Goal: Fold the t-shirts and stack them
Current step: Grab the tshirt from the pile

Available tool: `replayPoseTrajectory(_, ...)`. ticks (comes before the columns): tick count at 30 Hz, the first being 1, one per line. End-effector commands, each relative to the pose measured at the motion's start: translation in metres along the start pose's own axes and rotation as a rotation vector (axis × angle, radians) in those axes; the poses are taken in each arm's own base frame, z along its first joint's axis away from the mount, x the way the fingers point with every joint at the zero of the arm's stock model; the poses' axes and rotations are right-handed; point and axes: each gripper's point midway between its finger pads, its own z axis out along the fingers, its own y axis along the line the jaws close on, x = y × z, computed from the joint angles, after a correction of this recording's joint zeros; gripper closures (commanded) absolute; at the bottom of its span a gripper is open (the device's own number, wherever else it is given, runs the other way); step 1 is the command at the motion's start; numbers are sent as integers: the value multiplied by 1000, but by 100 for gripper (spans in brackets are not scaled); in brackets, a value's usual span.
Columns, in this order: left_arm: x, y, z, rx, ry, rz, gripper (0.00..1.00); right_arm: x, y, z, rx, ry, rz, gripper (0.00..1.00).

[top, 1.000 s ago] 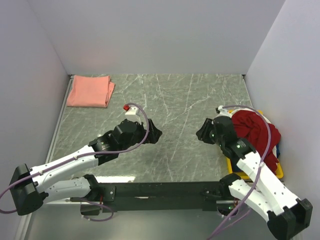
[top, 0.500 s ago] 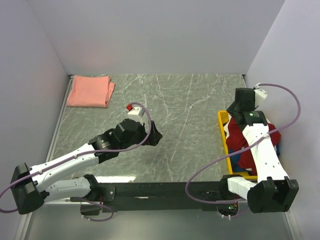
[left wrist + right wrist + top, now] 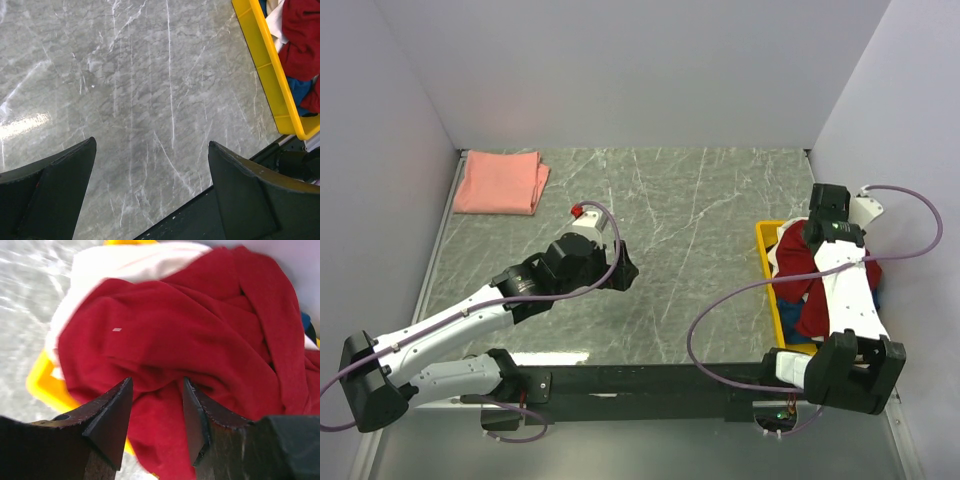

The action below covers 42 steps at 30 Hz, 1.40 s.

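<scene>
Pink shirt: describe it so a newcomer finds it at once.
Start at the grey marbled table and go to its far left corner. The pink shirt lies there alone, folded flat, unlike the crumpled red shirt heaped in the yellow tray.

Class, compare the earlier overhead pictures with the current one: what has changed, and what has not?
The right gripper swung rightward from over the table, ending open above the red shirt in the tray; nothing was grasped. The left gripper barely shifted, open over the table. The folded pink shirt stayed put.
</scene>
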Motion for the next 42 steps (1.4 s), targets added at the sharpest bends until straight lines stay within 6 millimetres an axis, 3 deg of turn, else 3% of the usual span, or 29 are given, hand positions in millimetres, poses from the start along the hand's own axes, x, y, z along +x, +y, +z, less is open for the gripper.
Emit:
replayPoseTrajectory(1, -11, -9, -9, 44, -21, 14, 1, -2, -7, 12, 37, -21, 49, 48)
replayPoseTrajectory(8, -10, -11, -9, 50, -16, 16, 1, 6, -12, 25, 77, -6, 57, 48)
replayPoseTrajectory(14, -10, -10, -9, 49, -11, 14, 1, 18, -5, 35, 42, 8, 75, 53)
replayPoseTrajectory(20, -16, -10, -12, 49, -28, 6, 3, 4, -1, 20, 2, -8, 91, 99)
replayPoseTrajectory(23, -20, -11, -14, 52, -40, -2, 3, -8, 0, 4, -34, -23, 108, 100)
replayPoseTrajectory(28, -25, -10, -15, 54, -47, -12, 3, -28, 9, -35, -181, -52, 128, 100)
replayPoseTrajectory(34, -33, -8, -15, 50, -68, -27, 3, -61, 32, -100, -383, -118, 134, 100)
replayPoseTrajectory(38, -42, -5, -13, 38, -95, -55, 3, -75, 68, -162, -549, -150, 90, 100)
replayPoseTrajectory(42, -55, -4, -10, 53, -120, -116, 3, -75, 102, -218, -678, -167, 25, 100)
